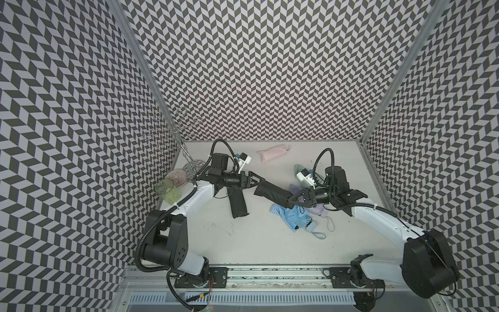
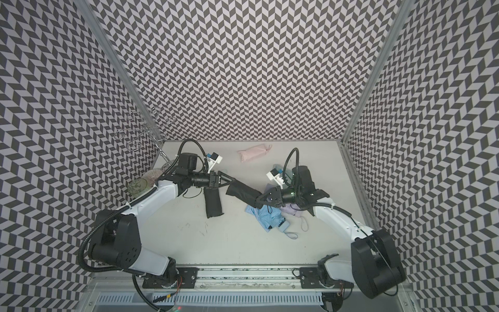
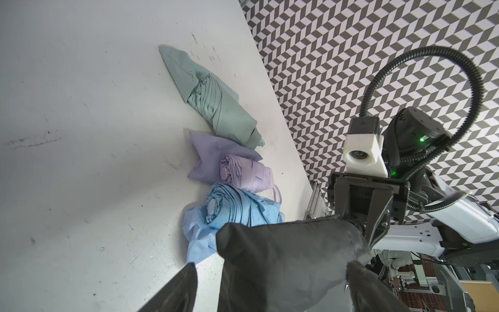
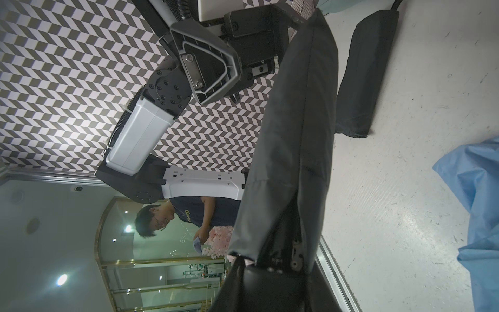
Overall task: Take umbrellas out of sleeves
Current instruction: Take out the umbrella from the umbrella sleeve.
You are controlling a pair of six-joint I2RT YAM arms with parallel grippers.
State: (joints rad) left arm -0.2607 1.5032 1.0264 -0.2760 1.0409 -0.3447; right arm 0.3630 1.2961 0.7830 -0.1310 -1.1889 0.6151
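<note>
A black umbrella (image 1: 272, 193) inside its black sleeve (image 3: 283, 256) hangs above the table between both arms. My right gripper (image 1: 290, 201) is shut on its handle end (image 4: 272, 267). At the sleeve's closed end my left gripper (image 1: 260, 181) is open, its fingers (image 3: 181, 289) straddling the fabric with a gap on one side. A second black sleeved umbrella (image 1: 239, 204) lies below the left arm. A pink umbrella (image 1: 272, 152) lies at the back. The light blue (image 3: 232, 205), lavender (image 3: 248, 173) and mint (image 3: 224, 113) umbrellas lie bare beside the right arm.
Flat empty sleeves lie by the bare umbrellas: mint (image 3: 175, 64), lavender (image 3: 213, 151), blue (image 3: 197, 240). A green glass (image 1: 167, 190), a ribbed glass (image 1: 176, 177) and a wire rack (image 1: 175, 129) crowd the back left corner. Patterned walls enclose the table (image 1: 243, 243).
</note>
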